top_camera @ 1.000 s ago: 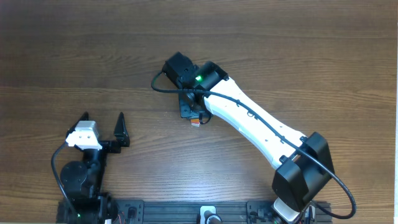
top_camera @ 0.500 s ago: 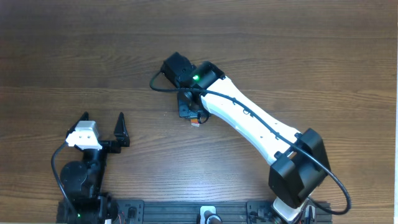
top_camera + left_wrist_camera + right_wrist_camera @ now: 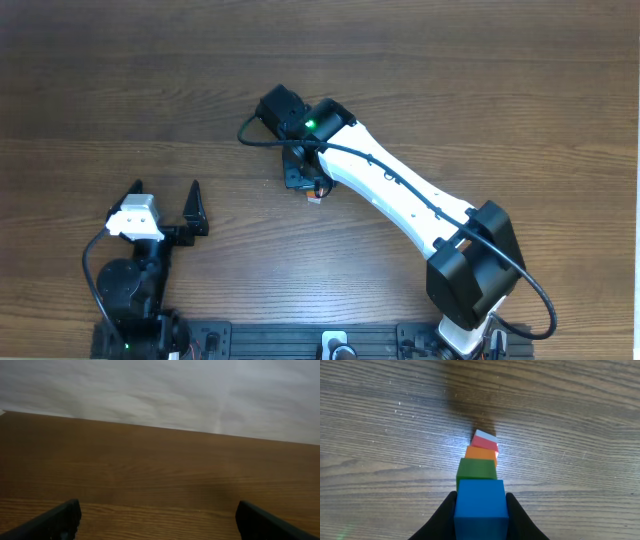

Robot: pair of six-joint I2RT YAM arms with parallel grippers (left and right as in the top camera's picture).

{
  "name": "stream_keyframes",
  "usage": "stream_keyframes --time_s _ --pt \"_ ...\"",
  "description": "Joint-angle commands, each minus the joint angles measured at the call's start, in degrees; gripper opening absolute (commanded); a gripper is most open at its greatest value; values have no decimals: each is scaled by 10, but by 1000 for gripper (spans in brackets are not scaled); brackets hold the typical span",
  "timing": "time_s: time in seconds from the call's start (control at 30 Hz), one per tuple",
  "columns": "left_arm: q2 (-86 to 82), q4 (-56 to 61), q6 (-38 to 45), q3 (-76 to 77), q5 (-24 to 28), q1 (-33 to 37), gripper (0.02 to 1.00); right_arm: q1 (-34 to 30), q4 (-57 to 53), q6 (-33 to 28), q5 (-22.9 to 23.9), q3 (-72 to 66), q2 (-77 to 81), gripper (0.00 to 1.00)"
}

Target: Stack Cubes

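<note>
1. Right arm has swung slightly toward the desk's (image 3: 380,435) left edge over the last second, carrying its gripper along. The left gripper (image 3: 165,192) is unchanged near the near-left corner, jaws apart and empty.
2. The right gripper (image 3: 480,497) is over mid-desk, jaws clamped on two opposite sides of the blue cube (image 3: 481,512).
3. The blue cube tops a column of green cube (image 3: 477,468), orange cube (image 3: 481,453) and red cube (image 3: 485,444). The column stands well away from every desk edge.
4. Judged step: seat the blue cube and release it. Square it to the green faces and confirm it rests fully. Part the fingers evenly, then lift straight up so neither drags.
5. Appearance: solid-coloured, sharp-edged blocks. The red one sits slightly turned against the rest, with one pale face showing.
</note>
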Motion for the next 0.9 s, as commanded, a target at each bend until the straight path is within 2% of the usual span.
stream_keyframes --time_s 0.03,0.37,0.9 --pt "-6 2 8 -5 7 -2 1000 5 1 3 -5 16 6 77" --pt "-6 2 8 -5 7 -2 1000 6 5 3 -7 16 6 112" --pt "-6 2 8 -5 7 -2 998 6 5 3 -10 16 13 222"
